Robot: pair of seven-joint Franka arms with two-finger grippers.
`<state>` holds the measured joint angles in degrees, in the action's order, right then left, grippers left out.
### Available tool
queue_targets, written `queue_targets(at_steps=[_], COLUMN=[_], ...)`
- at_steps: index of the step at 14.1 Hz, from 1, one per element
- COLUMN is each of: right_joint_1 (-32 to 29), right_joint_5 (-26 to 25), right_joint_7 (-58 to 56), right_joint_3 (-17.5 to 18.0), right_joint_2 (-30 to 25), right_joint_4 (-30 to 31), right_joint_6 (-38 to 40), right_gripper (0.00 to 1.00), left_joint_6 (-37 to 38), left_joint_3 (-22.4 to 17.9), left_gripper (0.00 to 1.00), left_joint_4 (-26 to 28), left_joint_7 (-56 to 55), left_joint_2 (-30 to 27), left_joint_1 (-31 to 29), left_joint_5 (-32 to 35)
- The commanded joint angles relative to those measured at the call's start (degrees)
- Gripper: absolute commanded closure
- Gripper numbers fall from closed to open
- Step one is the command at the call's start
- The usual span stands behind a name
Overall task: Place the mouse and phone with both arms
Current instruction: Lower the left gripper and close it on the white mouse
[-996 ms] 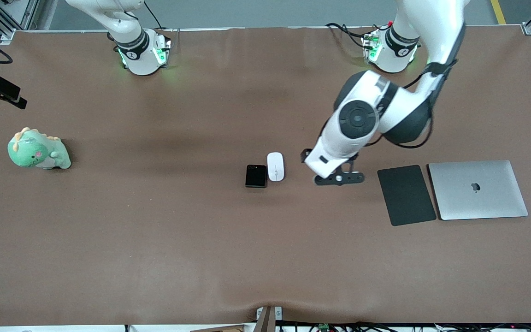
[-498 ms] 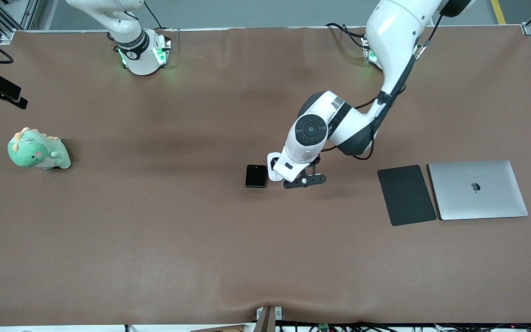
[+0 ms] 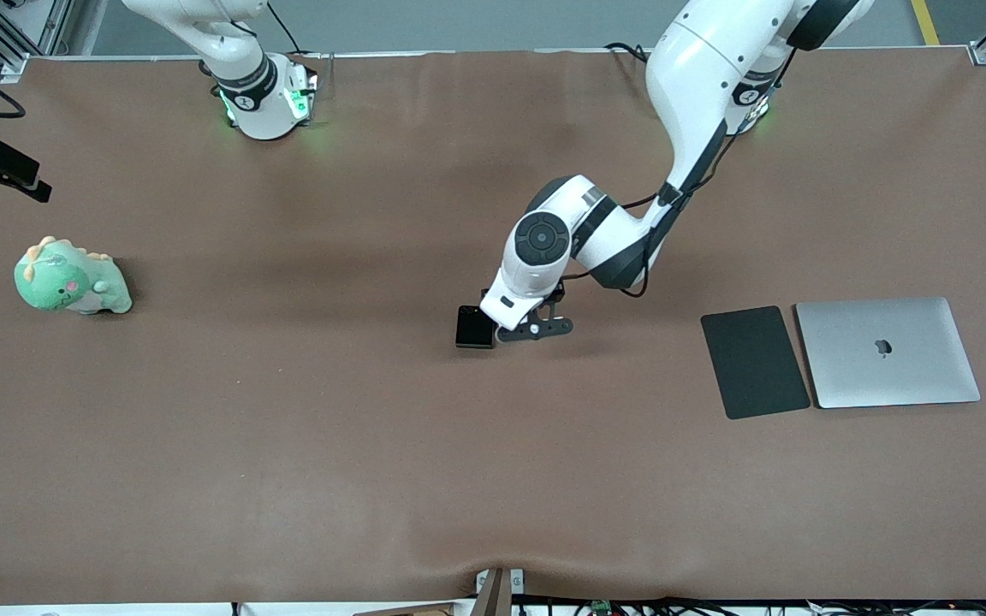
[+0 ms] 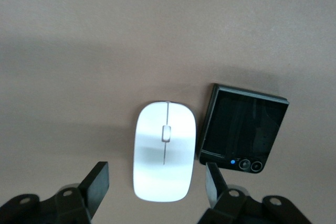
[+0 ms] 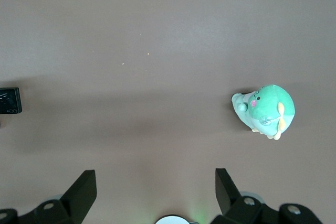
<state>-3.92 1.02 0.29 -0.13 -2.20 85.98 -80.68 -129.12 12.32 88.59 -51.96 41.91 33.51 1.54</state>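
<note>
Front view: a brown tabletop [image 3: 288, 445]. The left arm [image 3: 698, 77] reaches down to the middle, its wrist covering the mouse. The left gripper [image 3: 517, 329] sits low there, just beside the phone [image 3: 472, 327], which lies flat on the side toward the right arm's end. Toward the left arm's end lie a black pad [image 3: 754, 362] and, beside it, a closed silver laptop [image 3: 887, 352]. A green plush dinosaur [image 3: 70, 278] sits well apart at the right arm's end. The right arm [image 3: 228, 43] waits by its base.

Left wrist view: the white mouse [image 4: 164, 150] lies between the left gripper's [image 4: 156, 187] spread fingers [image 4: 96, 184], neither touching it. The phone [image 4: 242, 128] lies just beside the mouse, crowding one finger.

Right wrist view: the right gripper [image 5: 155, 192] hangs spread wide and empty, high over bare tabletop, the dinosaur [image 5: 265, 109] below it.
</note>
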Motion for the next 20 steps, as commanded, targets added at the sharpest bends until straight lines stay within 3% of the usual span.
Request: queue_targets(at_steps=[1, 12, 20], right_joint_1=[-0.8, -0.9, -0.9], right_joint_5=[-0.1, -0.1, -0.1], right_joint_7=[0.4, 0.4, 0.4], right_joint_3=[0.4, 0.3, 0.3], right_joint_2=[0.2, 0.2, 0.2], right_joint_4=[-1.0, -1.0, -1.0], right_joint_6=[0.8, 0.7, 0.6], right_gripper=[0.0, 0.0, 0.0], left_joint_6=[-1.8, -4.7, -4.6], left_joint_3=[-0.7, -1.9, -1.9], left_gripper=[0.19, 0.19, 0.26], left_joint_4=[-1.0, -0.8, -0.2], left_joint_7=[-2.0, -2.8, -4.4], left_joint_2=[1.9, 4.5, 4.4], left_joint_1=[1.3, 2.9, 2.8], left_joint_5=[1.4, 1.5, 3.9])
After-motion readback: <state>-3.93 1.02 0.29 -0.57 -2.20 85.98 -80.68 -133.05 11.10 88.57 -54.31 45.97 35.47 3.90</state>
